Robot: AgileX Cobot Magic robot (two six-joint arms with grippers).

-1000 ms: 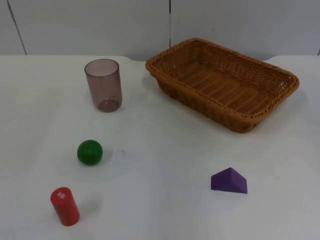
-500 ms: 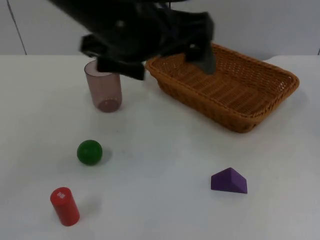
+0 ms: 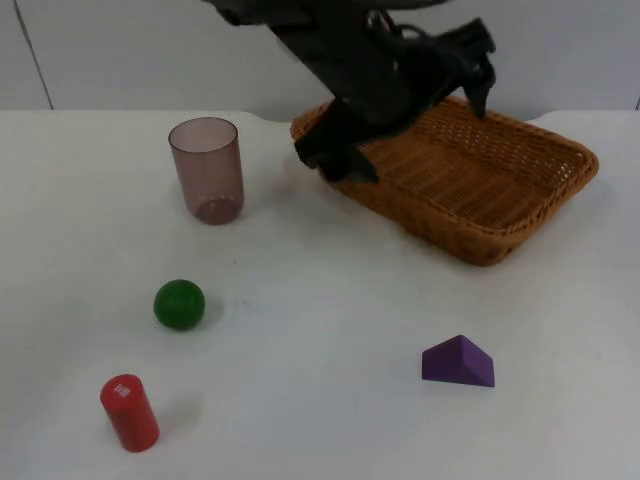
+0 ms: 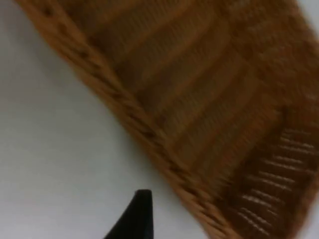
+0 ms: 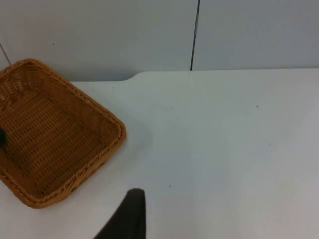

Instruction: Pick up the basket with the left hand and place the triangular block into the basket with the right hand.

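The left arm (image 3: 350, 50) reaches in from the top of the frame, left of centre, and slants down toward the upper right of the top view. Its left gripper (image 3: 335, 160) hangs there, pointing down and to the left; the fingers are wide apart. One black fingertip (image 4: 132, 216) of it stands out in the left wrist view. A black fingertip (image 5: 127, 214) of the right gripper stands in the right wrist view.

My left gripper (image 3: 335, 160) hangs over the basket (image 3: 500, 215), upper right of the top view. The purple block (image 3: 458, 362), lower right, has bare table (image 3: 320, 330) on every side; cup (image 3: 207, 170), green ball (image 3: 179, 304) and red cylinder (image 3: 129, 412) crowd the left.
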